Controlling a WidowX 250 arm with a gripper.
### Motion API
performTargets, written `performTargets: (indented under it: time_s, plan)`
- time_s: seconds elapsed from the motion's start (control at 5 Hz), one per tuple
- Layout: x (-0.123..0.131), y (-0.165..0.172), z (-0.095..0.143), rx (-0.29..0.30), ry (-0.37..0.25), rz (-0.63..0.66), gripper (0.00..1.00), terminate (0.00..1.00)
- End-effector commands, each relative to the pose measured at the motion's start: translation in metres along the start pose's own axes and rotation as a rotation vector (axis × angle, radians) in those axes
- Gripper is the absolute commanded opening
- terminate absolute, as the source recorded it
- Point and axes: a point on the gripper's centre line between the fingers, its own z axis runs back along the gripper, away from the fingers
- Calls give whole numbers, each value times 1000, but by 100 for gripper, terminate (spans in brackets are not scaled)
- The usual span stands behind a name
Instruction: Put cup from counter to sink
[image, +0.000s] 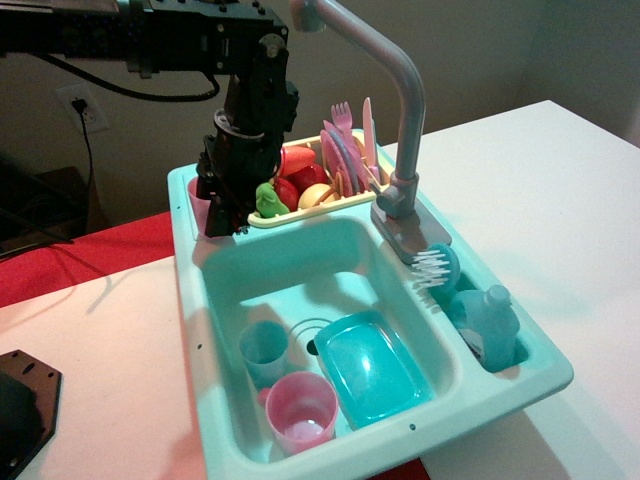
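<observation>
The pink cup (199, 203) stands on the light-teal counter (183, 228) at the sink unit's back left corner. Only a sliver of its left side shows. My black gripper (225, 212) has come down onto it, with its fingers apart and low around the cup's rim. The arm hides most of the cup, and I cannot see contact. The sink (300, 270) is the deep teal basin just in front of the gripper.
In the basin lie a second pink cup (300, 412), a small teal cup (264, 350) and a teal dish (372, 365). A yellow dish rack (335, 202) with toy food and cutlery stands right of the gripper. The grey faucet (405, 110) rises at the right, with a brush (435, 268) and a bottle (487, 318) beyond.
</observation>
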Motion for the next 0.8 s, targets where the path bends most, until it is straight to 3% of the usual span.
performTargets:
  time_s: [0.0, 0.2, 0.6]
  plan:
    - [-8, 2, 21, -10, -89, 22, 0, 0]
    - [-7, 1, 25, -12, -99, 21, 0, 0]
    - [8, -28, 62, -18, -158, -24, 0, 0]
